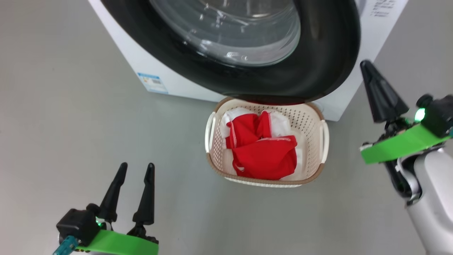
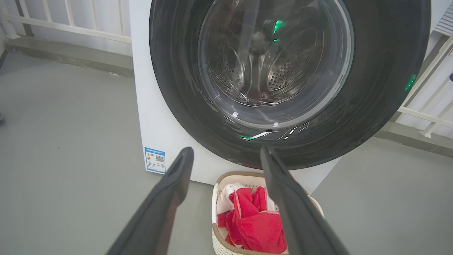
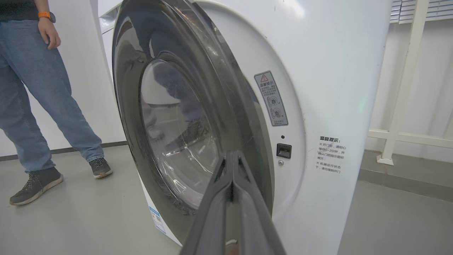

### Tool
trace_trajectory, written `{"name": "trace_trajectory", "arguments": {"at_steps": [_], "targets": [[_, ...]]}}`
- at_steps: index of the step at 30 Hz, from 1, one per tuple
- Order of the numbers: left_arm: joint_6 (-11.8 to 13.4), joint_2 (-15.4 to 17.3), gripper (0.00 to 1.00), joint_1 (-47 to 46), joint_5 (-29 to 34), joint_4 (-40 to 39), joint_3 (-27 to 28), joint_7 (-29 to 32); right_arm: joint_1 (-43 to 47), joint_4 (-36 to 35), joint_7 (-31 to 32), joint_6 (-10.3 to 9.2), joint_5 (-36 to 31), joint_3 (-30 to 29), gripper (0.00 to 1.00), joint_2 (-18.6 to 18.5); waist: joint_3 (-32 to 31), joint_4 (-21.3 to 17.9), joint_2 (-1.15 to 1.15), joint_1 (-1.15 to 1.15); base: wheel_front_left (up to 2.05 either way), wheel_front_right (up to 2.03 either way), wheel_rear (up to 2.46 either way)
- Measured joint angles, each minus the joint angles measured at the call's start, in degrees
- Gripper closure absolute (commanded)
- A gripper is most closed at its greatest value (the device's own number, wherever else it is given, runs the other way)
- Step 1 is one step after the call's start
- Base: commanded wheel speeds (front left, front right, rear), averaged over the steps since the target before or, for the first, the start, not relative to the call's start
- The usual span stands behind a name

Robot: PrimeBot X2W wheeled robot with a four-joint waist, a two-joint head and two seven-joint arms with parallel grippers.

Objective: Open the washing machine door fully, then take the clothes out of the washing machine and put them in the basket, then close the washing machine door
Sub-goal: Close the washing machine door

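From the head view, the washing machine (image 1: 170, 76) stands on the grey floor (image 1: 53, 106), and the washing machine door (image 1: 318, 71) hangs its black rim over the far edge of the one basket (image 1: 211, 156). The basket sits on the floor just in front of the machine. In it lie the clothes (image 1: 265, 156), a red bundle with white panels (how many garments cannot be told). The left hand (image 1: 137, 165) hovers low at the left, well apart from the basket, with its two fingers spread and nothing between them. The right hand (image 1: 368, 69) is raised at the right, near the door's rim. Its fingers are pressed together into one dark point and hold nothing.

The left wrist view looks straight at the door. The perforated steel drum (image 2: 279, 76) shows through the glass, and no red fabric is seen in it. A blue label (image 2: 155, 160) sits low on the white front. A white railing (image 2: 70, 21) runs behind the machine.

The right wrist view sees the door edge-on, standing a little off the front. One latch socket (image 3: 284, 150) and one warning sticker (image 3: 271, 98) lie uncovered beside it. The shut fingers rise in front of the rim; contact cannot be told. A person (image 3: 35, 88) in jeans stands at that view's left, with two dark shoes on the floor.
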Motion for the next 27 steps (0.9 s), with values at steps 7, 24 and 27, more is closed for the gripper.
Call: {"name": "trace_trajectory", "arguments": {"at_steps": [7, 24, 27], "targets": [[0.00, -0.09, 0.00, -2.15, -1.72, -0.35, -1.69, 0.00, -4.63, 1.59, 0.00, 0.00, 0.36, 0.49, 1.00, -1.91, 3.14, 1.71, 0.00, 0.00, 0.00, 0.00, 0.00], [0.00, -0.26, 0.00, -6.19, -4.20, -0.81, -3.92, 0.00, -14.18, 3.67, -0.01, 0.26, 0.94, 0.11, 1.00, -3.88, 9.35, 5.32, 0.00, 0.00, 0.00, 0.00, 0.00], [0.00, -0.27, 0.00, -6.73, -4.55, -0.96, -4.13, 0.00, -15.48, 4.02, -0.02, 0.26, 0.94, -0.27, 1.00, -4.17, 9.83, 5.55, 0.00, 0.00, 0.00, 0.00, 0.00]]}}
